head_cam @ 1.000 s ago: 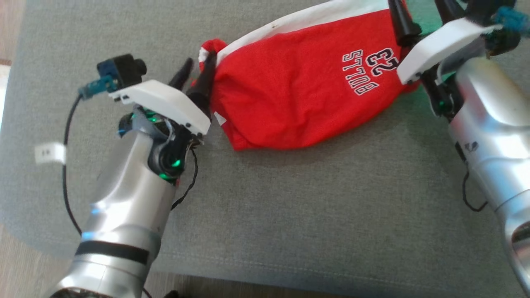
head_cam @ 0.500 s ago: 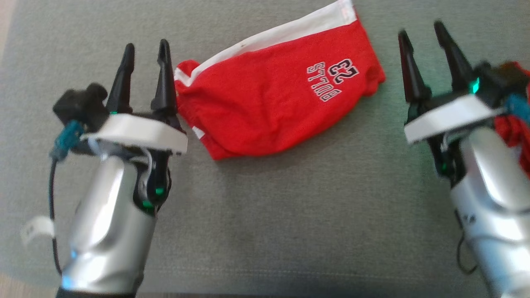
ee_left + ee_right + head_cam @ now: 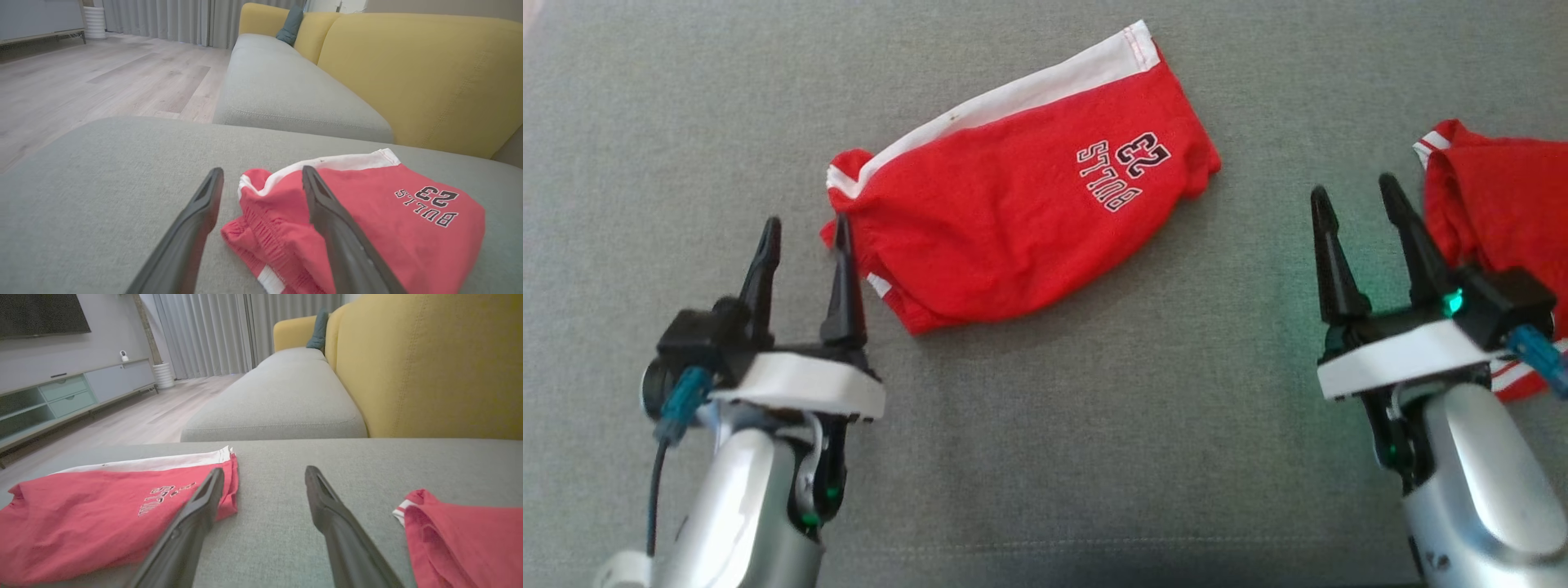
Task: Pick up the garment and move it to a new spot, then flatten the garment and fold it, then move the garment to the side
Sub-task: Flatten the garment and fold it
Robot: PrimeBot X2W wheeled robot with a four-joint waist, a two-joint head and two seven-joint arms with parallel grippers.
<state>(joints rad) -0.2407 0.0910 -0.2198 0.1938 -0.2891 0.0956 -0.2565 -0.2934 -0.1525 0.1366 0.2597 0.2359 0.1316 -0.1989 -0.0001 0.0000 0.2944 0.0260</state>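
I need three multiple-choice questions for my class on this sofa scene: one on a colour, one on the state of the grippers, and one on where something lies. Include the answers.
1. What colour is the band along the far edge of the folded shorts?
A) blue B) white C) yellow

2. How do the left gripper and right gripper stand?
A) both open, holding nothing B) left shut on the shorts C) both shut on the shorts

3. Where is the second red garment?
A) on top of the folded shorts B) by the left gripper C) on the grey cushion, at the right gripper's outer side

Answers:
1 B: the edge strip is white.
2 A: both finger pairs are spread and clamp nothing.
3 C: it lies just right of that gripper.
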